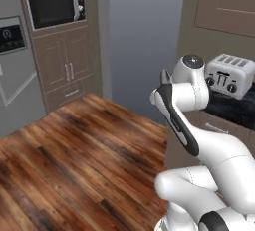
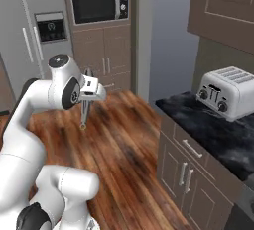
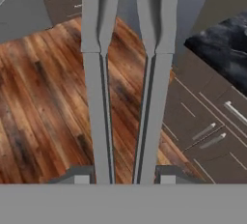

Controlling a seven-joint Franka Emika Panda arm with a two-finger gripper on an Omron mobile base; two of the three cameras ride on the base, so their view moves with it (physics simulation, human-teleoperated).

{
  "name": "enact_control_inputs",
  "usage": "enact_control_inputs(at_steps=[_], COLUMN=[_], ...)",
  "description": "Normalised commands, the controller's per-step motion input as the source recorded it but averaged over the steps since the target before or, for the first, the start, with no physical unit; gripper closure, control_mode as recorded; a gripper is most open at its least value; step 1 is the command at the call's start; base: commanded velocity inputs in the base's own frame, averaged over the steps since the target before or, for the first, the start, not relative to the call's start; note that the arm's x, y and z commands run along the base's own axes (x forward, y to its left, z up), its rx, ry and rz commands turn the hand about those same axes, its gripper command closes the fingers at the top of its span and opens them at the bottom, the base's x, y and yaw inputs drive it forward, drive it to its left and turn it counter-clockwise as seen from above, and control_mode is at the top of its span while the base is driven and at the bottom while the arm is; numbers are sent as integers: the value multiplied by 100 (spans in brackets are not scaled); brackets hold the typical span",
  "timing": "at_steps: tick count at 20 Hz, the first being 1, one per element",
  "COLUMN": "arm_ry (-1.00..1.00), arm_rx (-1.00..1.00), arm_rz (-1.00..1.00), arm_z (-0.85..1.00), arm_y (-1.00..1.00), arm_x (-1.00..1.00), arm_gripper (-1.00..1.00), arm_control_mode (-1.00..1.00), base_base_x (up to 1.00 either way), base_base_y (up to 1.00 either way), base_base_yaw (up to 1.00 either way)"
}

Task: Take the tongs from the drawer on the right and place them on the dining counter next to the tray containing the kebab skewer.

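Now carrying the tongs [image 3: 126,97] clear of the cabinets, gripper [image 2: 87,97] pinching narrowly around their middle, long arms hanging above the wooden floor [image 2: 119,140], presumably avoiding snags while heading for the dining counter.

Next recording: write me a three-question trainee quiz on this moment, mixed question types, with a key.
1. True or false: the pincer is shut on the tongs.
2. What lies below the hanging tongs in the right base view? A) wooden floor B) black counter C) toaster
3. Fill in: high in the cabinet wall, above the cupboard doors, sits a ____.

Key: 1 true; 2 A; 3 microwave.
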Motion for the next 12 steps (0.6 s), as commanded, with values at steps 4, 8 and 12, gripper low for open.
enact_control_inputs(at_steps=[4,8,12], arm_ry=[0,0,0], arm_rx=[0,0,0], arm_rz=[0,0,0], arm_z=[0,0,0], arm_y=[0,0,0], arm_x=[0,0,0], arm_gripper=[100,100,100], arm_control_mode=[100,100,100], base_base_x=[27,43,62], base_base_y=[55,50,15], base_base_yaw=[37,35,29])
